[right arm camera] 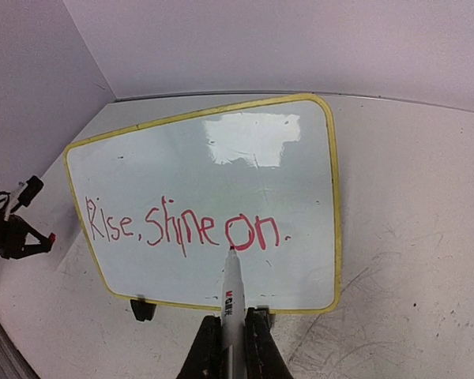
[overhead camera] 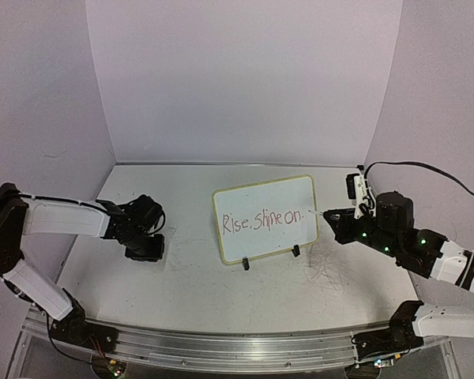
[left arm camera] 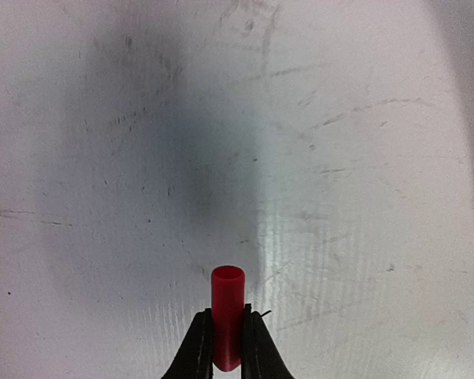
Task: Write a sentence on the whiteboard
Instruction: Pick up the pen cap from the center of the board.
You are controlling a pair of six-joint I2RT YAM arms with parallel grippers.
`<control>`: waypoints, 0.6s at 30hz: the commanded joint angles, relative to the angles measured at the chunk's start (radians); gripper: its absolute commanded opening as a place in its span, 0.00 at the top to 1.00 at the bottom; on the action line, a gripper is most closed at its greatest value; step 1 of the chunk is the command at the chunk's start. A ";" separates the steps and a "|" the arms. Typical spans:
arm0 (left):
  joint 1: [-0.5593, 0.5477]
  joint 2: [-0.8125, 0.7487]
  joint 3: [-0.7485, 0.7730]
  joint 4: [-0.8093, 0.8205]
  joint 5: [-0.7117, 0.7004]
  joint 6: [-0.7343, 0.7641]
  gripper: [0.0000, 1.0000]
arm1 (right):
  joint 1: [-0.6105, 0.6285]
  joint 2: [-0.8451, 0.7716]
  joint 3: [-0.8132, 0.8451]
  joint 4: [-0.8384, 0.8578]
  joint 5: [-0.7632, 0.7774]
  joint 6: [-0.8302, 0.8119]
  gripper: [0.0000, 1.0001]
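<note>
The whiteboard [overhead camera: 261, 197] [right arm camera: 221, 178], white with a pale yellow rim, stands tilted on small black feet at the table's centre. Its red sentence [overhead camera: 262, 220] [right arm camera: 182, 225] reads "Rise, shine on." My right gripper [overhead camera: 337, 216] [right arm camera: 233, 314] sits just right of the board, shut on a white marker [right arm camera: 233, 284]. The marker's red tip points at the lower part of the "o" in "on"; whether it touches, I cannot tell. My left gripper [overhead camera: 145, 249] [left arm camera: 227, 314] hangs low over the table left of the board, shut on a red marker cap [left arm camera: 227, 288].
The white tabletop [overhead camera: 197, 292] carries old grey scuffs, with faint, thin grey scribbles [overhead camera: 328, 272] in front of the right arm. Pale walls close in the back and both sides. A metal rail [overhead camera: 237, 351] runs along the near edge.
</note>
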 commanded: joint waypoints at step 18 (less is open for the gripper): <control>-0.619 -0.096 0.266 0.178 -0.249 0.949 1.00 | 0.001 0.252 0.152 0.256 -0.772 0.115 1.00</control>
